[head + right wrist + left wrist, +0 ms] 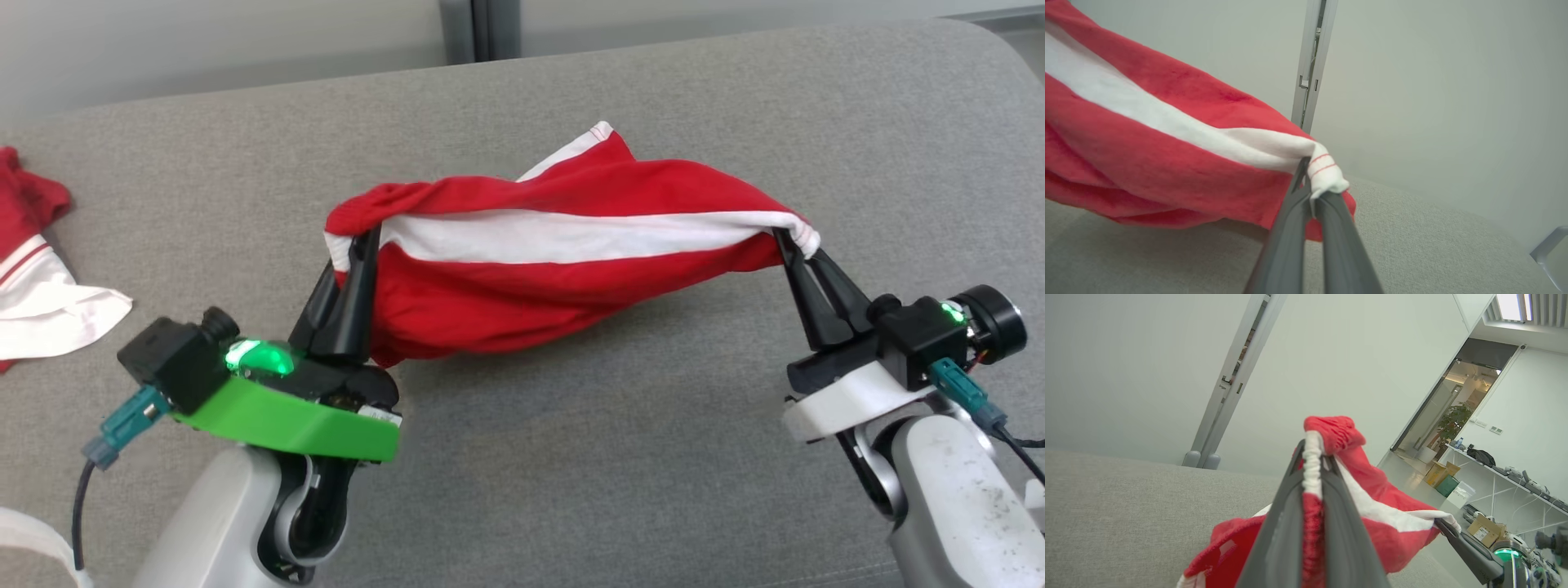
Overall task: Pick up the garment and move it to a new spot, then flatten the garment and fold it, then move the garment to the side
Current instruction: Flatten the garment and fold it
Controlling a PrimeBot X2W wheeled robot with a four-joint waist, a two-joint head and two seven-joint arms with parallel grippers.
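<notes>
Red soft-knit garment [563, 278] with a white stripe, slung twisted between the left hand [359, 245] and right hand [790, 242], each clamped on one end, sagged over the grey fabric surface [571, 457]. Either narrow pinch looked liable to slip under tension, dropping it bunched.

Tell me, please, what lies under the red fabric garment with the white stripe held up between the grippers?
Under the red fabric garment the right wrist view shows grey woven cushion in shadow. The patch behind its hanging fold is covered in the head view.
</notes>
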